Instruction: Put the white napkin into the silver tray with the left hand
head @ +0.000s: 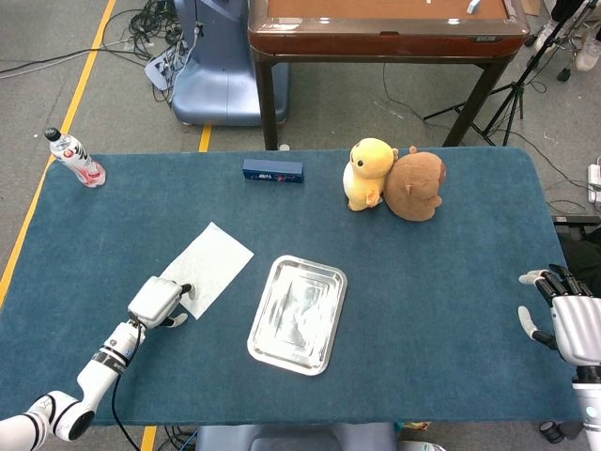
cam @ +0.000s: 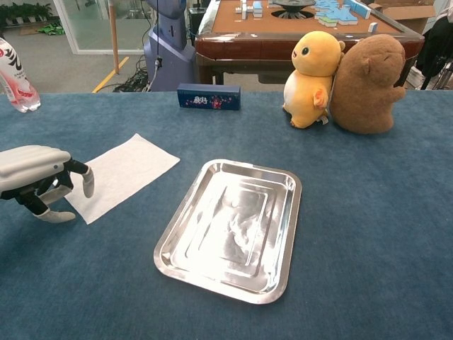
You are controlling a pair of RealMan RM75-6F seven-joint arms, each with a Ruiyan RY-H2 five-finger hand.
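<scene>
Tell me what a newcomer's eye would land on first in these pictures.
Probably the shiny silver tray, empty at the middle of the blue table, and the yellow and brown plush toys side by side at the far edge. Next, the white napkin lying flat left of the tray, with the left hand at its near corner, fingers curled down over it.

Water bottle (head: 75,156), blue box (head: 273,170), two plush toys (head: 394,180) (touching)
</scene>
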